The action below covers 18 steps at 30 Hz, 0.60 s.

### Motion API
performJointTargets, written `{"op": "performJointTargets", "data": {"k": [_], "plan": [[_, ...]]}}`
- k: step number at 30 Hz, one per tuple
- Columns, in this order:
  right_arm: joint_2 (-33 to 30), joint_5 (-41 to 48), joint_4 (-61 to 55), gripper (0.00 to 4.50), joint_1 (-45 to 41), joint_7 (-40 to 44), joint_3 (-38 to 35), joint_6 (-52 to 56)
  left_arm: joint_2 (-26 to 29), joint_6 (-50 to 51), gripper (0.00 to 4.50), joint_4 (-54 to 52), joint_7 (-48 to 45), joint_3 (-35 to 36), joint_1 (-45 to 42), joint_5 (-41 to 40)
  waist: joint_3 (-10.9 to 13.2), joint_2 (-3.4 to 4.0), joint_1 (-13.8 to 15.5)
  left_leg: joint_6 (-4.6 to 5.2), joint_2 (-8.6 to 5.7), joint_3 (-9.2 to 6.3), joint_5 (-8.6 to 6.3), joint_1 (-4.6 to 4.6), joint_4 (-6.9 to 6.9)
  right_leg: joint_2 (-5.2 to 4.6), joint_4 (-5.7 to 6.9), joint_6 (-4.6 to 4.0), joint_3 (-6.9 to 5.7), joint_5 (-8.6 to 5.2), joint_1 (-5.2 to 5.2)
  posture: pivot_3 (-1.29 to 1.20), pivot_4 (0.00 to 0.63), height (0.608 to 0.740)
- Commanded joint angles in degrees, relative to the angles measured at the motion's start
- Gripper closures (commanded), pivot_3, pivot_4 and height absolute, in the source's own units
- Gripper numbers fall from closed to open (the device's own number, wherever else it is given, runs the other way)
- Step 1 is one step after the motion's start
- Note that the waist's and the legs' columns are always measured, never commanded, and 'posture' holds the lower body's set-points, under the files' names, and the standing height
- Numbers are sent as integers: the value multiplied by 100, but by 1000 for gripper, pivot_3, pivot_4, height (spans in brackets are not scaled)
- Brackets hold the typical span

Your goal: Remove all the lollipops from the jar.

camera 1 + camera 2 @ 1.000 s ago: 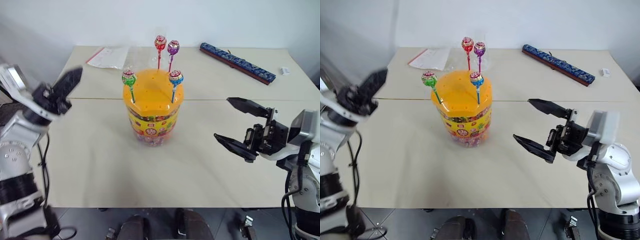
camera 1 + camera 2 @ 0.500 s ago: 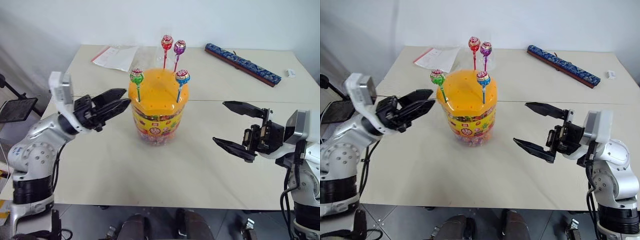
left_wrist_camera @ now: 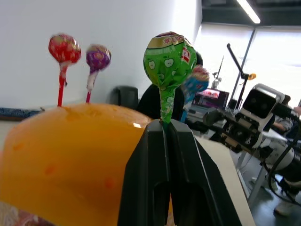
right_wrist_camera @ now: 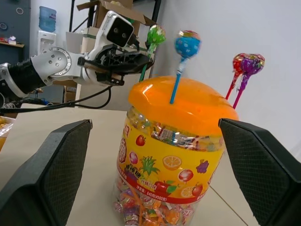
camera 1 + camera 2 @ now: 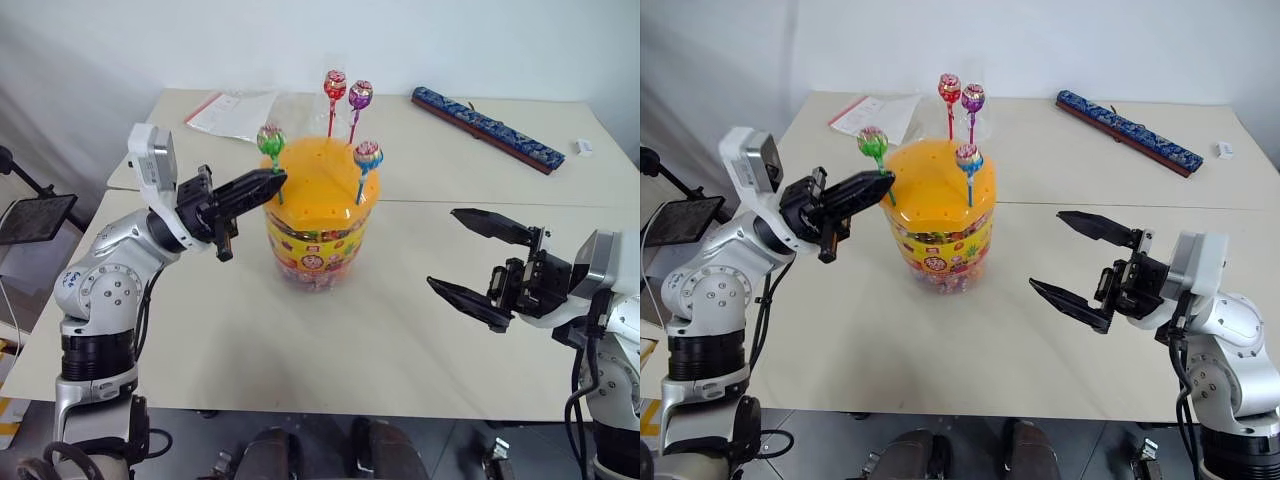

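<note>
The beige tabletop (image 5: 200, 330) carries the jar (image 5: 318, 225) at centre, papers (image 5: 232, 112) upper left, and a blue bar (image 5: 482, 128) upper right.

The two eye views look from the robot's head forward and down on the table (image 5: 200, 330). They share almost the same scene, and the jar (image 5: 318, 215) stands a little left of the centre of the frame. The left wrist view looks along the left gripper (image 3: 165, 126), very near to the orange lid (image 3: 70, 155), and faces across to the right gripper (image 3: 235, 132). The right wrist view looks between its own fingers (image 4: 47, 174) at the jar from the opposite side, a little farther away.
</note>
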Motion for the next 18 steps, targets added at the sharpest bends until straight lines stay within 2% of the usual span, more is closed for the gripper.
{"op": "performJointTargets", "data": {"k": [1,5,8,11,12,15,18], "plan": [[8,58,-160,0,-34,-21,-93,-86,-159,143,4485,169,729,800,-350,-880,0,0,-7,0,1,0,0,0,0,0,1,0,0,0,0,0,150,740],[9,129,-86,0,-62,189,-67,-135,1,193,4485,497,1487,1536,-208,-1148,0,0,-39,0,5,-2,0,6,-1,-8,8,1,0,0,0,0,150,740],[-66,177,24,0,-109,541,-26,-142,738,88,4485,614,1627,1453,574,-47,0,0,-107,-1,6,1,-1,14,-8,2,12,0,-1,0,-1,0,150,740],[-264,-174,348,0,-198,1394,172,-548,1977,962,4485,552,1882,911,2075,1051,0,-2,-155,-2,7,2,-1,15,-15,11,11,0,-3,0,-2,0,150,740],[-326,-211,429,0,-215,1571,233,-560,2129,1185,4485,410,2064,955,2577,1210,0,-2,-170,-2,3,6,-2,19,-22,10,9,0,-2,-1,-2,0,150,740],[-435,-237,645,0,-247,1886,410,-509,2205,1492,4485,-86,2260,1195,3564,1331,1,-21,-142,2,4,15,-5,13,-42,-21,0,1,16,-2,-20,0,150,740],[-777,-931,1057,0,-282,2124,894,-465,2010,1885,4485,-660,2445,1502,4263,1211,-11,-43,-93,-8,5,-4,-7,1,-41,-38,14,-3,16,-3,-36,0,150,740]]}}
